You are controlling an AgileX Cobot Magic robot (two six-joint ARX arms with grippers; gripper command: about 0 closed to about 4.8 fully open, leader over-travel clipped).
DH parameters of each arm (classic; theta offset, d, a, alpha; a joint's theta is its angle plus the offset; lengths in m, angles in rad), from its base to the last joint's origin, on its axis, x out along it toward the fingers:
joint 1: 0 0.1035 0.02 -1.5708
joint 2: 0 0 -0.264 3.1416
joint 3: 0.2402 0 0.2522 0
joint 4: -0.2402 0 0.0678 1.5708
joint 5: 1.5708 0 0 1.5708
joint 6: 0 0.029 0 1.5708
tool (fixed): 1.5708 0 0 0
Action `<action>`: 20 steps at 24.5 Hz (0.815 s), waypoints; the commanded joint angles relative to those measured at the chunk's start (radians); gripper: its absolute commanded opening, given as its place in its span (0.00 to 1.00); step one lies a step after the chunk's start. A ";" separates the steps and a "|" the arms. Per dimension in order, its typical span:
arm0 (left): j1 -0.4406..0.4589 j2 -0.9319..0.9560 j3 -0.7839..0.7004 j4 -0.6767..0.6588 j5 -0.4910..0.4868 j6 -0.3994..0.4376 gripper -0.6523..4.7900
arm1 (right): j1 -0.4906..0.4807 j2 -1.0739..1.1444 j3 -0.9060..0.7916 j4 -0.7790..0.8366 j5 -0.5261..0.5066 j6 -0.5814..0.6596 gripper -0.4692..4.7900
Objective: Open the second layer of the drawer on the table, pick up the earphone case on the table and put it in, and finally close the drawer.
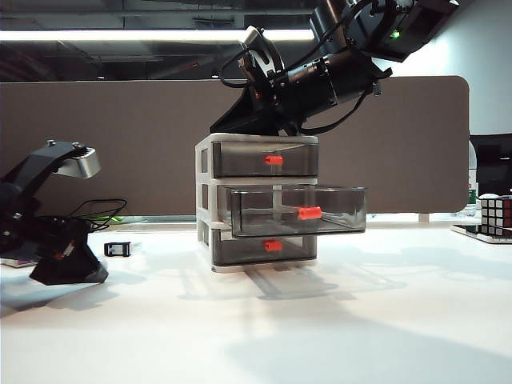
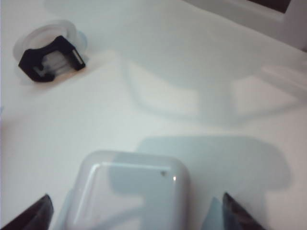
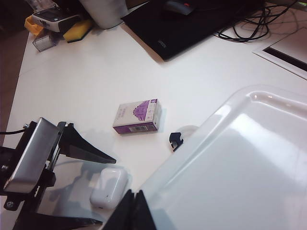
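While middle smoky-grey see-through tray point(image 1: 298, 211) stands pulled out of small white-framed three-tier cabinet point(image 1: 258, 202) on broad white surface point(image 1: 336, 320), exterior view shows left hand point(image 1: 68, 268) low at left near small black clip point(image 1: 117, 249); right arm above cabinet top.

Left wrist view: left hand point(image 2: 136, 211) fingers spread wide, glossy white rounded earphone case point(image 2: 130, 194) lying between them on surface, unclamped.

Right wrist view: right hand point(image 3: 133, 211) fingertips pressed together, empty, over cabinet top; white-and-purple rectangular box point(image 3: 137, 116) beyond case.
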 commanded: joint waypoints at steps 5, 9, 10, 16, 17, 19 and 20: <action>0.000 0.054 0.024 0.006 -0.002 0.011 1.00 | 0.002 0.016 -0.016 -0.089 0.005 0.012 0.08; 0.000 0.058 0.023 -0.006 -0.003 0.015 0.99 | 0.002 0.016 -0.016 -0.089 0.006 0.012 0.08; 0.000 0.058 0.023 -0.005 -0.003 0.015 0.89 | 0.002 0.016 -0.016 -0.089 0.008 0.012 0.08; 0.000 0.057 0.023 -0.006 -0.003 0.015 0.56 | 0.002 0.016 -0.016 -0.089 0.008 0.012 0.08; 0.000 0.057 0.023 -0.005 -0.003 0.015 0.53 | 0.002 0.016 -0.016 -0.088 0.008 0.012 0.08; 0.000 0.057 0.023 -0.005 -0.003 0.015 0.47 | 0.002 0.016 -0.016 -0.088 0.008 0.012 0.08; 0.000 0.057 0.023 -0.005 -0.003 0.014 0.44 | 0.002 0.016 -0.016 -0.088 0.009 0.012 0.08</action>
